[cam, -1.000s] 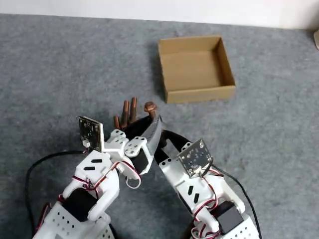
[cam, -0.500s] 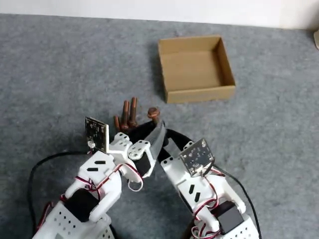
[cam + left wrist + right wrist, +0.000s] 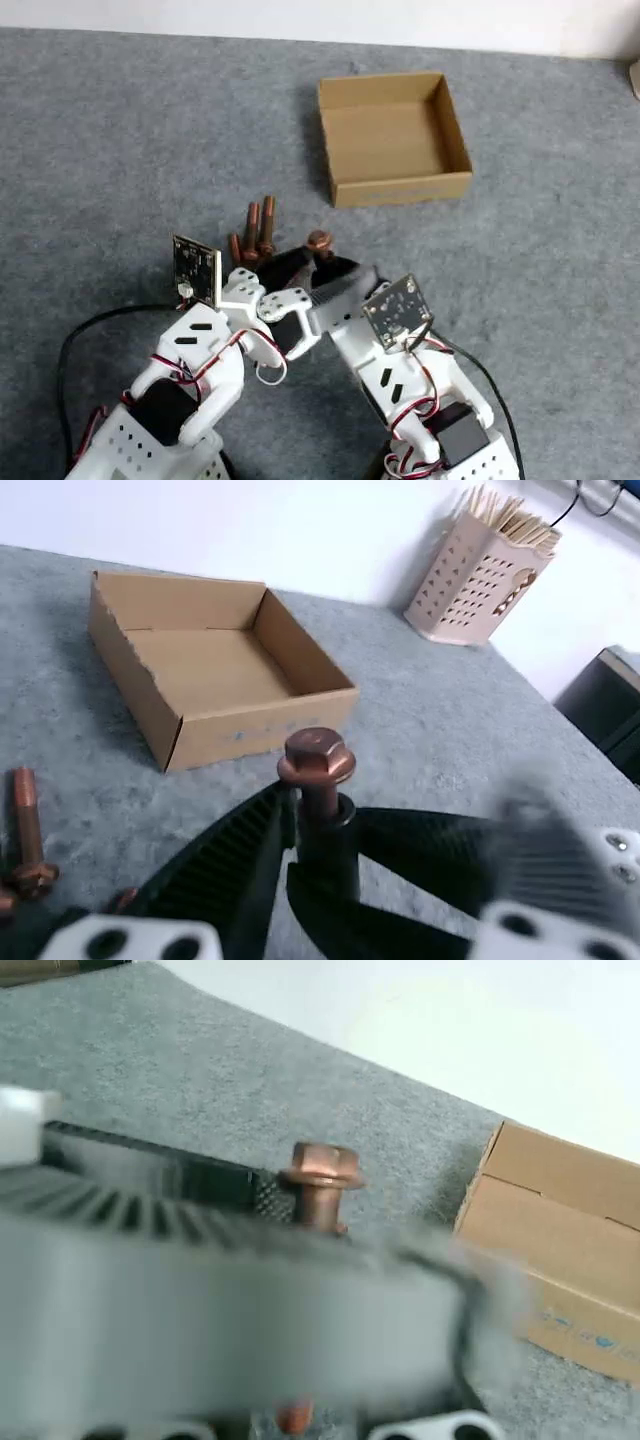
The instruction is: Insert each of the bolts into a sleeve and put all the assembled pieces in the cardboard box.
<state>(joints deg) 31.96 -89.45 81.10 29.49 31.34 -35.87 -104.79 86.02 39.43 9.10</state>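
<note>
We are holding bolt [image 3: 318,758] upright, head up; left gripper [image 3: 300,845] opening to release its shank, leaving it in the dark sleeve, we judge; right gripper [image 3: 345,288] closed on that sleeve; cardboard box [image 3: 400,187] standing near, beyond; spare bolts [image 3: 256,228] lying just beside.

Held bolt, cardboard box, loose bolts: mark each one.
held bolt [image 3: 317,756], left wrist view, on its hex head.
cardboard box [image 3: 400,188], high view, on its near wall.
loose bolts [image 3: 267,222], high view, on one shank.
</note>
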